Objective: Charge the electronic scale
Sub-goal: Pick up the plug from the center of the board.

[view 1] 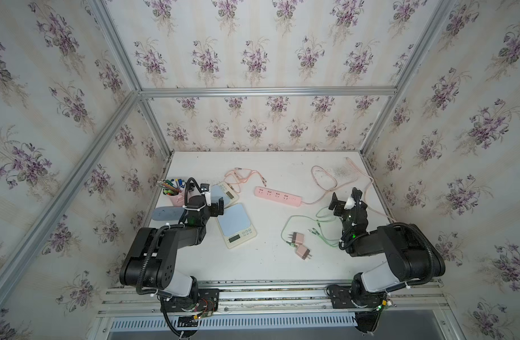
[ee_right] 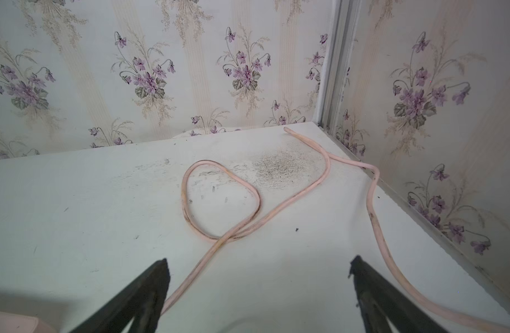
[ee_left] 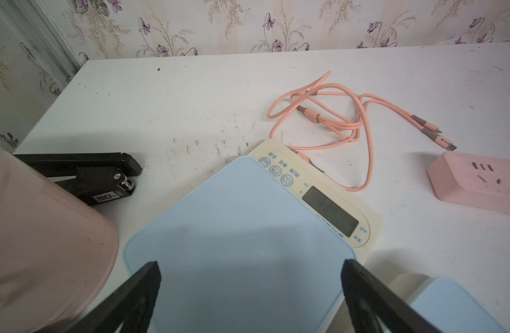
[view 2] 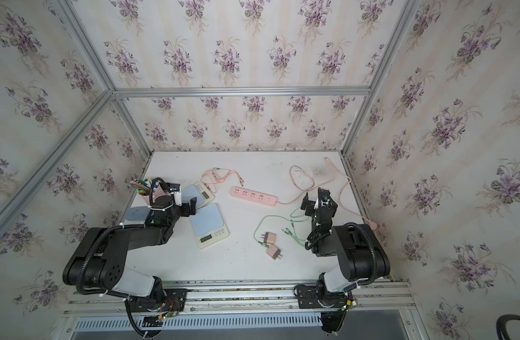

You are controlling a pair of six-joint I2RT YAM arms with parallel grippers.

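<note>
Two black robot arms reach over a white tabletop point(view 1: 267, 265) inside a booth papered with violet flowers.

The left gripper point(ee_left: 250, 266) has its jaws spread wide with nothing between them. It hangs over the pale blue weighing plate of the far electronic scale point(ee_left: 242, 230), a cream plastic body with a grey display. A salmon-pink charging cable point(ee_left: 360, 121) lies coiled just behind that scale. One connector rests against the scale's rear edge, but whether it is plugged in cannot be told. The near electronic scale point(view 1: 236, 225), also cream and blue, lies just beside the far one towards the front, close to one fingertip. On the gripper's other side a pink pen cup point(view 1: 175, 200) stands close, with a black stapler-like tool point(ee_left: 83, 176) beside it, so room is tight there.

The right gripper point(ee_right: 259, 263) also has its jaws fully apart and empty, above bare table near the rear right corner. The pale pink cord point(ee_right: 222, 201) of the pink power strip point(view 1: 277, 196) loops on the table ahead of it and runs near the metal frame post point(ee_right: 333, 72) at the wall.

Between the arms lie a mint green cable point(view 1: 302, 217) and two pink plug adapters point(view 1: 295, 238). The front centre of the table is open.
</note>
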